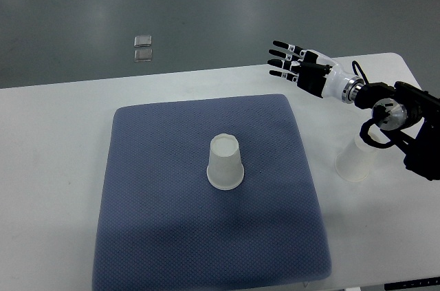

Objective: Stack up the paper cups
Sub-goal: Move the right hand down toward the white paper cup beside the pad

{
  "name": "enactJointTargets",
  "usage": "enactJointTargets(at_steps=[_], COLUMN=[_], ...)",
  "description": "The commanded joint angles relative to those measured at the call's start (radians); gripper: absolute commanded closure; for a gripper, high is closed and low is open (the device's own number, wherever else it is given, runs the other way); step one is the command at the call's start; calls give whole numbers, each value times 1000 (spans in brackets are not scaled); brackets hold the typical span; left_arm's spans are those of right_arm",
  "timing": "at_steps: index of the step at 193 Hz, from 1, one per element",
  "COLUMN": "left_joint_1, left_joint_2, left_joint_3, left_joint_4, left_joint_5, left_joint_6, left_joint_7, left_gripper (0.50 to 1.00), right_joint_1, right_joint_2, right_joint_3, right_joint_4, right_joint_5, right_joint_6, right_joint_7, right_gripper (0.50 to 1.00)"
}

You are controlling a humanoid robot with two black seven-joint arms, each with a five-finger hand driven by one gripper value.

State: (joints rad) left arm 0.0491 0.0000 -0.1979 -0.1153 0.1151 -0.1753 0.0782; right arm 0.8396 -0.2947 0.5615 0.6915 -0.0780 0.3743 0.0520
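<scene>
One paper cup (225, 162) stands upside down near the middle of the blue mat (158, 195) on the bench (55, 153). A second cup (355, 161) sits off the mat, under the right arm. The right hand (295, 65) hovers above the bench's far edge, fingers spread, holding nothing.

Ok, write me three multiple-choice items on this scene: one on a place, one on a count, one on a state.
1. Where does the upside-down white paper cup stand?
A. on the blue-grey padded mat
B. on the bare white table
C. on the floor

2. How many paper cups show?
A. one
B. two
C. four

3. How is the right hand?
A. shut on a cup
B. fingers spread, holding nothing
C. flat on the mat

Answers:
1 A, it stands near the mat's middle.
2 B, a second white cup stands on the table beside the mat, partly behind the arm.
3 B, it hovers apart from both cups.
</scene>
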Motion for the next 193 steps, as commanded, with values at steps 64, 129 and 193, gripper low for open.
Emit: enactJointTargets(at_steps=[64,129,193], left_joint_1=[-2,-8,-8], left_joint_2=[0,0,0], left_joint_3=[0,0,0], left_joint_4=[-9,-4,-3], left_joint_5=[0,0,0], left_joint_6=[-1,0,-1], left_joint_7=[0,0,0], left_gripper=[500,500,500], right_joint_1=[3,13,24], right_joint_2=[0,-44,-152], right_joint_3=[1,1,5], right_joint_4=[0,5,5], right_joint_5=[0,-2,-2], right_joint_6=[14,20,58], right_joint_7=[6,8,78], right_gripper=[574,574,576])
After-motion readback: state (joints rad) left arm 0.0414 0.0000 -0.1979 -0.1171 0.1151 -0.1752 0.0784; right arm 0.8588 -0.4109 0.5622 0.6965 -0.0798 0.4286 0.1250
